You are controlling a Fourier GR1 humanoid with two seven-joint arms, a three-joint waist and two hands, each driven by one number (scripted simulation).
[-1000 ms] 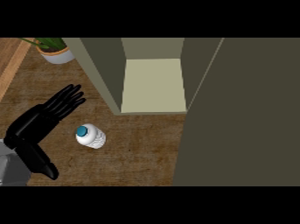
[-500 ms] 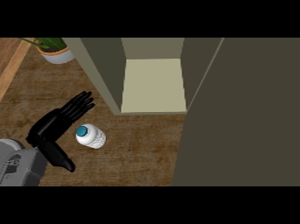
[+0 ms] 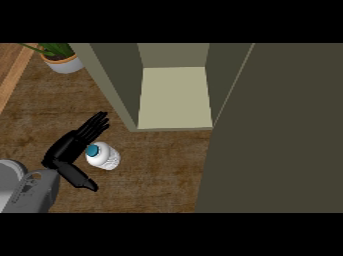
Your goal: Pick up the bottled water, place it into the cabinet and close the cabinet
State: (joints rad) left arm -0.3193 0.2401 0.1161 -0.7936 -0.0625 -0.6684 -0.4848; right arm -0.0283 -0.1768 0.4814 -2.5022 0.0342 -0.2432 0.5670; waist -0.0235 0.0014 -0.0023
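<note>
One arm in view, lower-left corner. Forearm (image 3: 22, 189): plain grey, thick rounded casing, with a paler grey outline mark near the wrist end. Hand (image 3: 69, 147): matte black all over, slim segmented fingers, a separate stubby black thumb. No cables or screws visible.

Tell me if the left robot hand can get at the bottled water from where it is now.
Probably yes. The left robot hand is open right beside the bottled water, fingers and thumb on either side, nothing between them.
</note>
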